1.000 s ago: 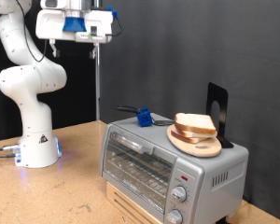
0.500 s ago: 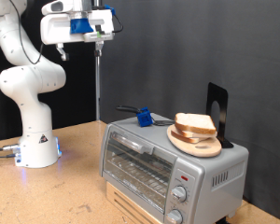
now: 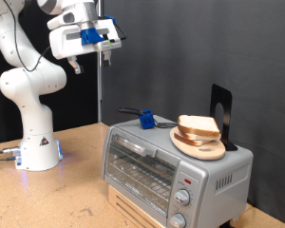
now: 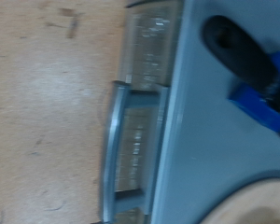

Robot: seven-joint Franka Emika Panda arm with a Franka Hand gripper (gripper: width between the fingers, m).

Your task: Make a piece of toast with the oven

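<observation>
Wooden table (image 3: 76,190): toast (image 3: 199,125) well below raised tool (image 3: 106,47).

The pincer (image 3: 108,47) hangs high above the oven (image 3: 171,163), well apart.

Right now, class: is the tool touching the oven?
Apart. The exterior view shows the tool high in the air near the top left, with a wide gap of dark background above the oven.

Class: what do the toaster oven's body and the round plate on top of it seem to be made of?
The boxy silver-grey toaster oven: probably painted or brushed metal, given its dull grey sheen; its door looks like glass, since the rack shows through. The round tan plate: probably wood, given its matt, pale brown rim.
</observation>
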